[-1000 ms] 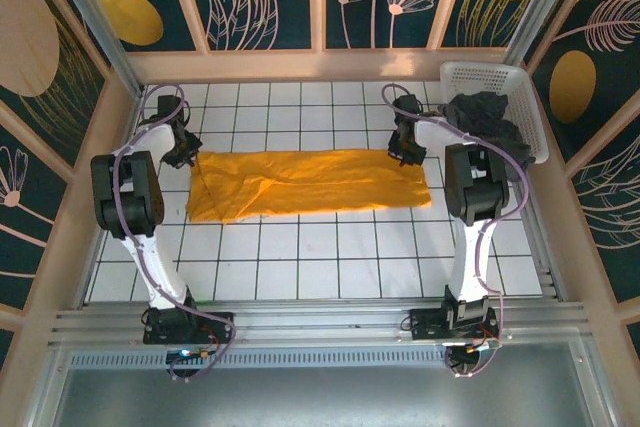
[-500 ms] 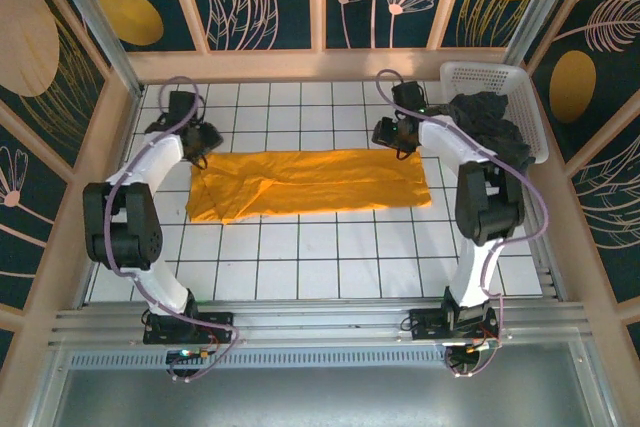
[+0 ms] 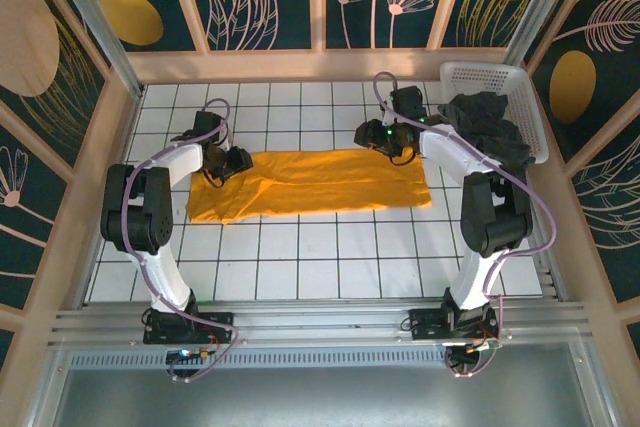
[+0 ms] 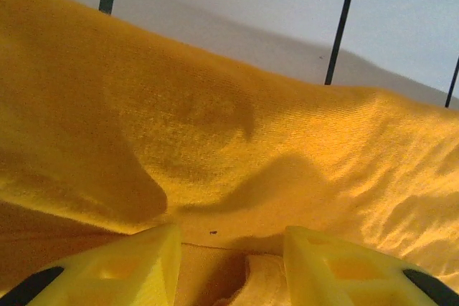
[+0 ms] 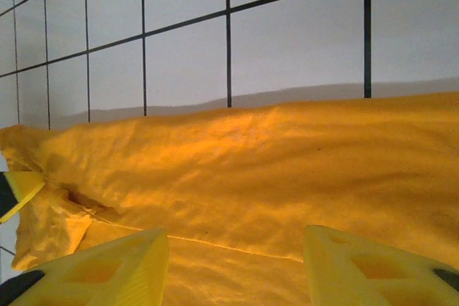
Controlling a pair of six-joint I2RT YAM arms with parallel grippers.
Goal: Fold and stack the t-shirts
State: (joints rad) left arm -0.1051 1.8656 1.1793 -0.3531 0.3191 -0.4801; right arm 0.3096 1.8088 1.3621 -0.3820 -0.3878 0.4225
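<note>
Mid-frame, the orange shirt lies limp — light, soft cloth best pinched along its upper edge, where the left gripper and right gripper hover, fingers spread.

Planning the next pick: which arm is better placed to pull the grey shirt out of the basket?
Right, probably. The basket with the grey shirt sits at the far right corner, close to the right gripper; the left gripper is much farther away.
</note>
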